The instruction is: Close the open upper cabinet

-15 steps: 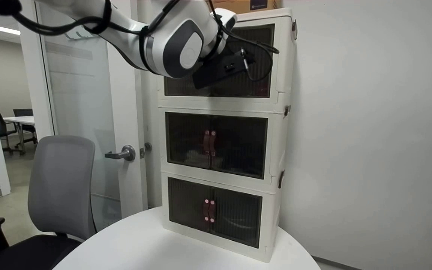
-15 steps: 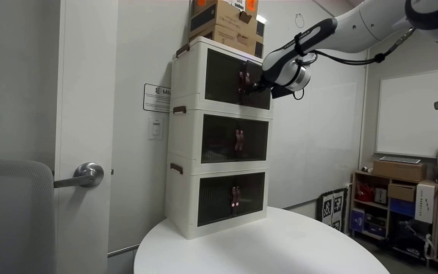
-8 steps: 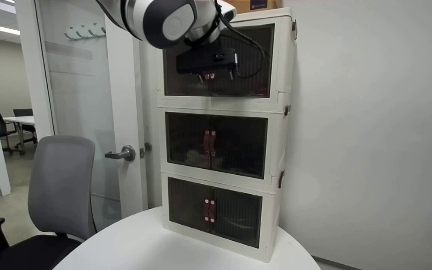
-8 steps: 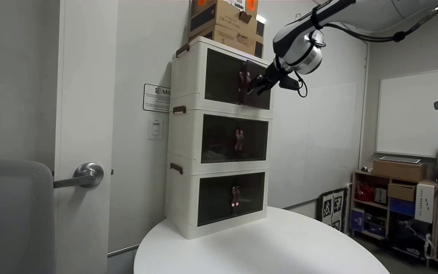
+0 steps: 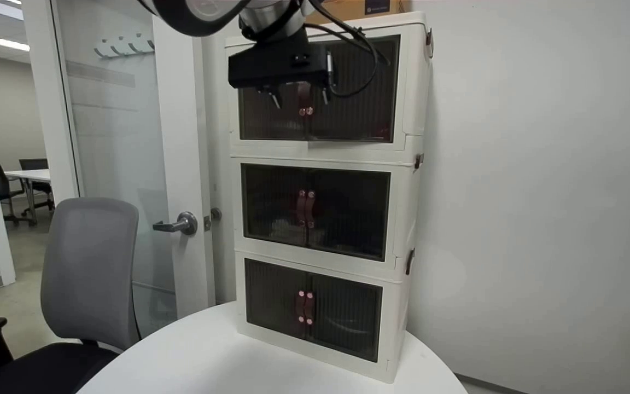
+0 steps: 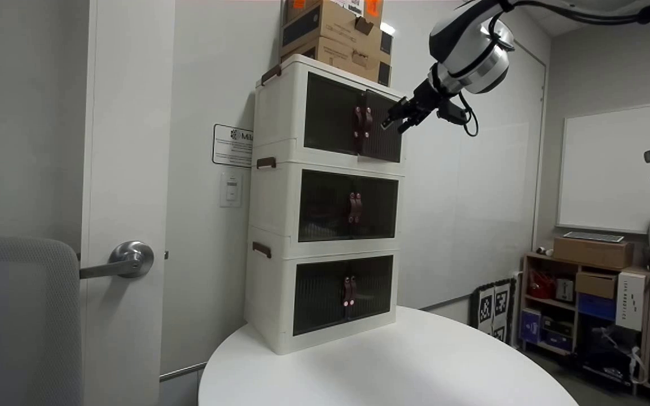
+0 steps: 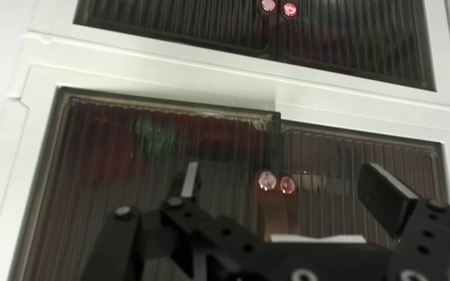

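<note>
The upper cabinet (image 5: 413,82) is the top tier of the white stacked unit. It also shows in an exterior view (image 6: 277,113) and inverted in the wrist view (image 7: 150,80). Its smoky left door (image 6: 329,115) lies flush. Its right door (image 6: 378,145) stands slightly ajar, its free edge jutting forward at the middle; in the wrist view this door (image 7: 209,136) is on the left. The reddish-brown handles (image 6: 362,121) sit side by side, also in the wrist view (image 7: 274,216). My gripper (image 6: 394,127) is open and empty in front of the doors, apart from them, with fingertips either side of the handles in the wrist view (image 7: 281,169).
The middle tier (image 5: 402,213) and bottom tier (image 5: 394,323) have shut doors. Cardboard boxes (image 6: 339,45) stand on the unit. The unit stands on a round white table (image 6: 392,372). A grey chair (image 5: 91,268) and a door (image 5: 186,137) are beside it.
My gripper has backed away from the upper doors, uncovering the handles. The right door looks the same, slightly ajar.
</note>
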Motion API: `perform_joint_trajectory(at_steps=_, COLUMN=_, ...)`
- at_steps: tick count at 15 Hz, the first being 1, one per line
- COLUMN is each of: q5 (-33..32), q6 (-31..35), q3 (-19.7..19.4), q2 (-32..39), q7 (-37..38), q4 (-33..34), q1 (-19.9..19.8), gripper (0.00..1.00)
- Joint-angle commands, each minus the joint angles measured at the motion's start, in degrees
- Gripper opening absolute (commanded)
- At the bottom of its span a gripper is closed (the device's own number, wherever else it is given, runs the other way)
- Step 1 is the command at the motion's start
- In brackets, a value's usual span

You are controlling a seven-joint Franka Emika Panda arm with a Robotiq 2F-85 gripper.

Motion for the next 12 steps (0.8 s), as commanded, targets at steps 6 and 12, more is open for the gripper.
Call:
perform_joint_trajectory(at_steps=6, q5=11.4, q6=14.4, q3=3.9, q2=-5.6, q7=-13.2, q4=-2.1, q1=2.0, gripper=1.00)
perform_joint_trajectory(at_steps=12, q5=14.8, q6=21.3, q3=5.8, q2=-2.5, q7=-20.2, q4=1.1, q1=3.2, gripper=1.00)
